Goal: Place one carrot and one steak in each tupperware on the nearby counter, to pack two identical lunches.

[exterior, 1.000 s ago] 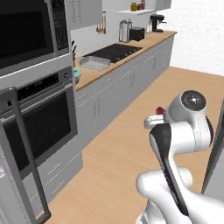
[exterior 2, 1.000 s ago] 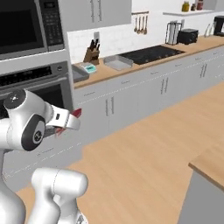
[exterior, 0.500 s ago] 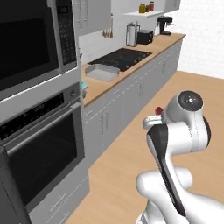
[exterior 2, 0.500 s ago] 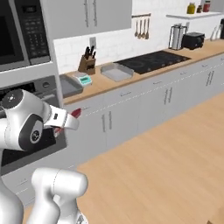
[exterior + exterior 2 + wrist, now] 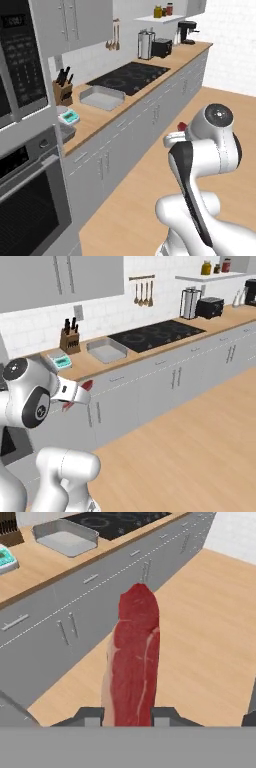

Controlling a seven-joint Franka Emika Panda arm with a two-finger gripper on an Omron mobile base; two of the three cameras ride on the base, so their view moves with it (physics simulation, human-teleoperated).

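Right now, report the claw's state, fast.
Claw: closed on a steak, which stands up between its fingers.

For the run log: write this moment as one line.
gripper: shut on steak | carried above floor | tupperware: on counter, empty | phase: transport

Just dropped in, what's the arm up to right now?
The gripper is shut on a steak, which sticks out ahead of the fingers in the hand view. The arm is held up over the wooden floor, short of the counter. A grey tupperware sits on that counter beside the black cooktop, and looks empty. So one steak is in transit, not yet packed.
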